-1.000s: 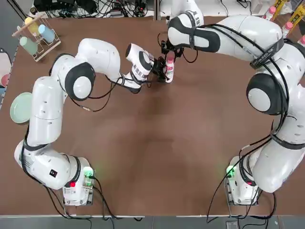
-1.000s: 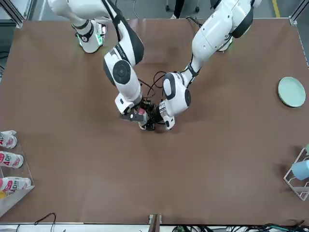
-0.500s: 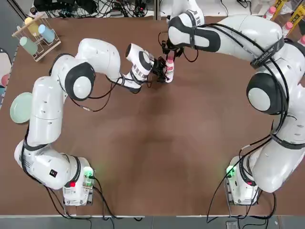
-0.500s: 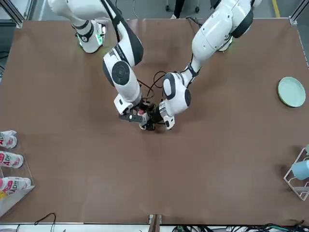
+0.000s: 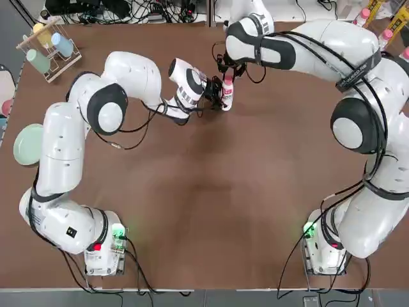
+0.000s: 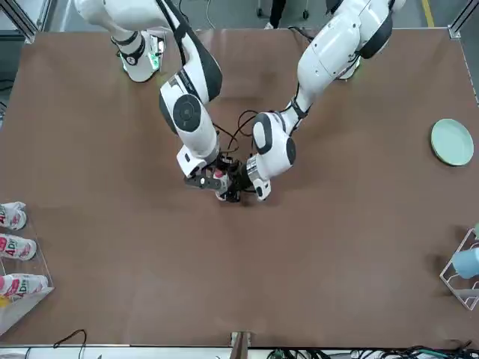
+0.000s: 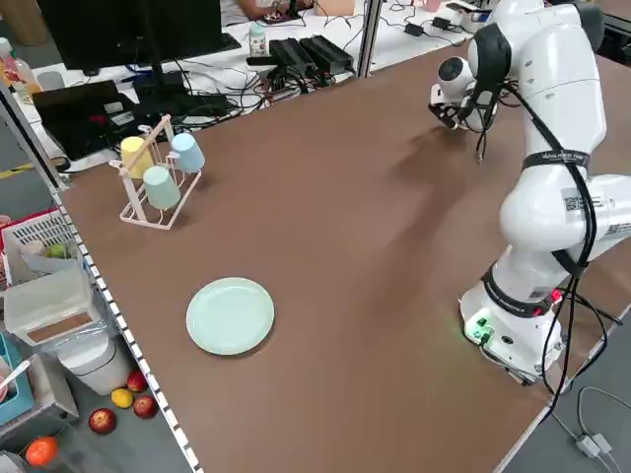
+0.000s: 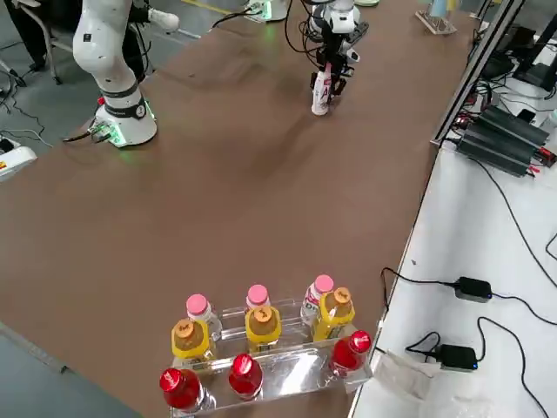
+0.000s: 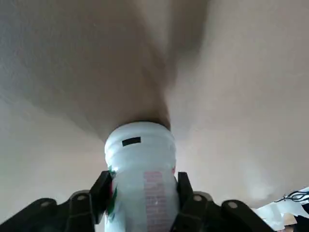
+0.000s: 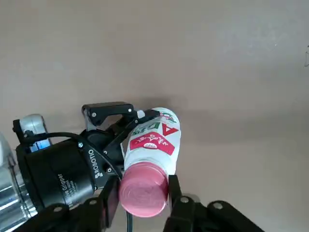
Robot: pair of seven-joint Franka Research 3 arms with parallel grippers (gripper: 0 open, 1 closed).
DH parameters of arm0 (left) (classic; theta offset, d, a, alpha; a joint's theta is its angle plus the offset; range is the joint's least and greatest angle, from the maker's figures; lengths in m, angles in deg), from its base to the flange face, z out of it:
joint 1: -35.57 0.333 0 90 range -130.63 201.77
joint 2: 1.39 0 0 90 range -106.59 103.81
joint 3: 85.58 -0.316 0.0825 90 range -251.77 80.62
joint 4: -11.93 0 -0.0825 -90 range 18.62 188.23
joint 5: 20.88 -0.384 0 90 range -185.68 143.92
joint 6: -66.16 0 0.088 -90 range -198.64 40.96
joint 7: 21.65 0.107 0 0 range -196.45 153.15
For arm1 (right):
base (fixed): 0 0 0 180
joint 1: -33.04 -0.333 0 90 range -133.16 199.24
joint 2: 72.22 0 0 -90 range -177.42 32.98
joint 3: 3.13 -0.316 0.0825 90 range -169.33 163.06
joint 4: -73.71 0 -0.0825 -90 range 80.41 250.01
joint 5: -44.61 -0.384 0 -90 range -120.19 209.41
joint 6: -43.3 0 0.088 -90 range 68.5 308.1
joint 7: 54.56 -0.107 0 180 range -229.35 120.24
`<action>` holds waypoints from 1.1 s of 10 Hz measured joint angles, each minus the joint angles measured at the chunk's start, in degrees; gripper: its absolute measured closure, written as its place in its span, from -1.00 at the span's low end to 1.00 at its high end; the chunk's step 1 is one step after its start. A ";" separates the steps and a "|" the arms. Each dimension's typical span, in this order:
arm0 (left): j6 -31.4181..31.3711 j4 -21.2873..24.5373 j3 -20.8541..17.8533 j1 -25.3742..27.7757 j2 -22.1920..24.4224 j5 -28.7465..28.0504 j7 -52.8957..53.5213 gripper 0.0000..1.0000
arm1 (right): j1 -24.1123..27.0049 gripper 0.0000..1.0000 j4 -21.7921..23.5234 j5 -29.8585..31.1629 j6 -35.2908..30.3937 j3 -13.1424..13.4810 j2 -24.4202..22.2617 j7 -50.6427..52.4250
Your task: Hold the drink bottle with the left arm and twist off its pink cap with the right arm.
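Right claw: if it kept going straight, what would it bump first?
Probably the drink bottle: its pink cap is between the right claw's fingers, its body seemingly just beyond, though depth is unclear.

The overhead and front views are evenly bright, with soft, faint shadows on the brown tabletop (image 5: 255, 211). The left wrist view looks washed out and blurry, the right one sharp; in the left one a broad, dark, soft-edged shadow spreads beyond the white bottle (image 9: 140, 179).

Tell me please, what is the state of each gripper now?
Left gripper: closed on the drink bottle.
Right gripper: closed on the pink cap.
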 joint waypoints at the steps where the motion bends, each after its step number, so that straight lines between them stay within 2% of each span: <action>1: 0.00 0.00 0.00 0.00 0.00 0.00 0.00 -0.21 | 0.00 0.01 0.00 0.00 0.00 0.00 0.00 -0.05; 2: 0.00 0.00 0.00 0.00 0.00 0.00 0.00 -0.21 | 0.02 -0.08 0.00 0.00 0.00 0.02 0.00 -0.05; 4: 0.00 0.00 0.00 0.00 0.00 0.00 0.00 -0.21 | 0.03 -0.13 0.00 0.00 0.00 0.03 -0.02 -0.07; 11: 0.00 0.00 0.00 0.00 0.00 0.00 0.00 -0.21 | 0.07 -0.06 -0.06 0.00 0.00 0.04 -0.63 -1.21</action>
